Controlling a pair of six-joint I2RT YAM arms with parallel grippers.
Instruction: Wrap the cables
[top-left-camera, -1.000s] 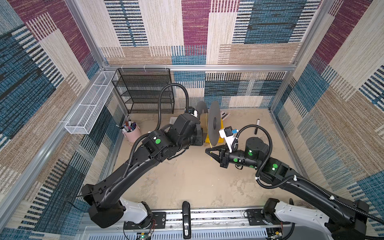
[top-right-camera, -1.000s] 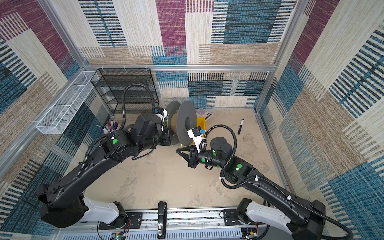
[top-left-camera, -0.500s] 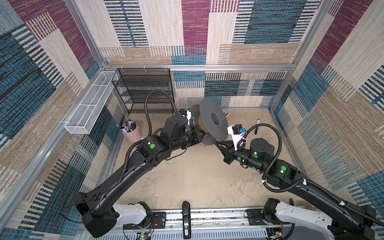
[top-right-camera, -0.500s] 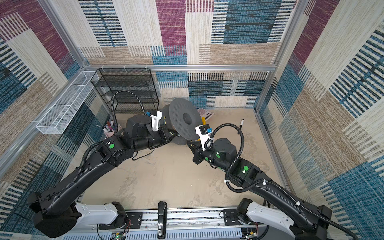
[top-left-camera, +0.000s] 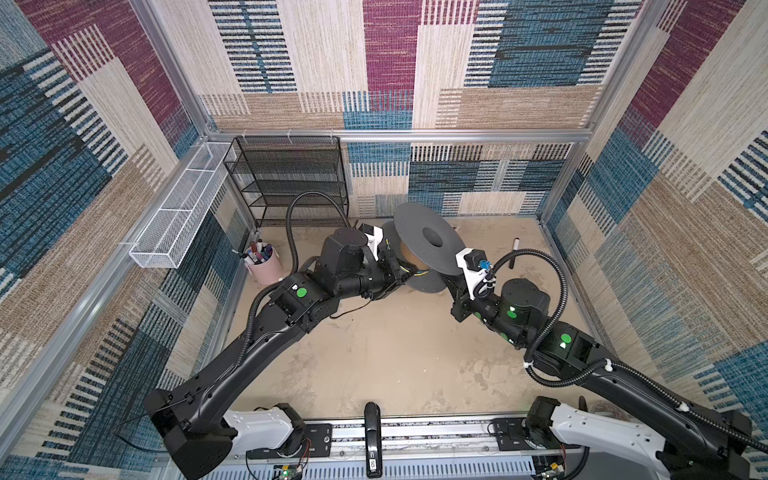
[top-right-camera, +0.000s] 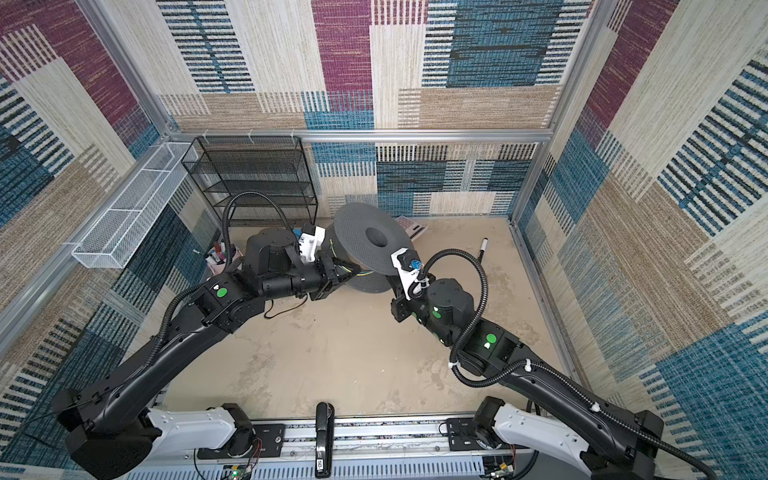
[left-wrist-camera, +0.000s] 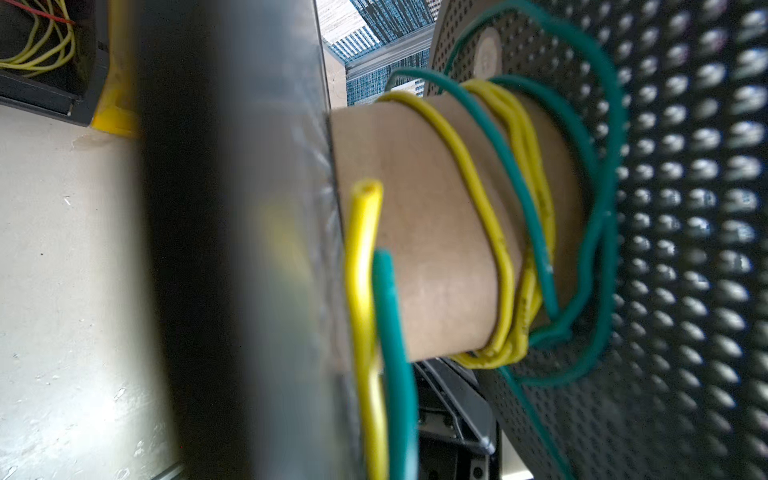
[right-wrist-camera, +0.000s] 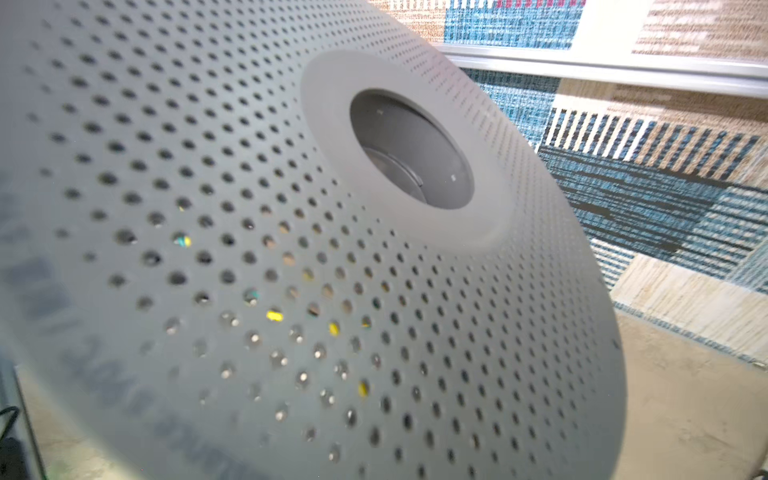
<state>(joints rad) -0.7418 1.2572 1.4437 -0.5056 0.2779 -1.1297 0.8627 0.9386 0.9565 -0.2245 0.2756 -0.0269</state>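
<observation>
**Grey spool (top-left-camera: 428, 245) tilted between two arms, with the yellow wire (left-wrist-camera: 469, 166) looped on its core.**

In the left wrist view the yellow wire circles the spool's cardboard core (left-wrist-camera: 415, 208) in a few loose turns, bunched toward the perforated flange, with a green wire (left-wrist-camera: 524, 199) wound among them. A free yellow end and a green end stand side by side against the core near the opposite flange. The left gripper (top-left-camera: 409, 272) reaches in at the core, its jaws pinched together on those two strands. The right gripper (top-right-camera: 394, 286) sits under the rim of the spool's raised flange with its jaws together. What they grip is hidden. A marker pen (top-left-camera: 515, 245) lies to the right of the spool, and a pink cup (top-left-camera: 264, 266) stands well to its left.
</observation>
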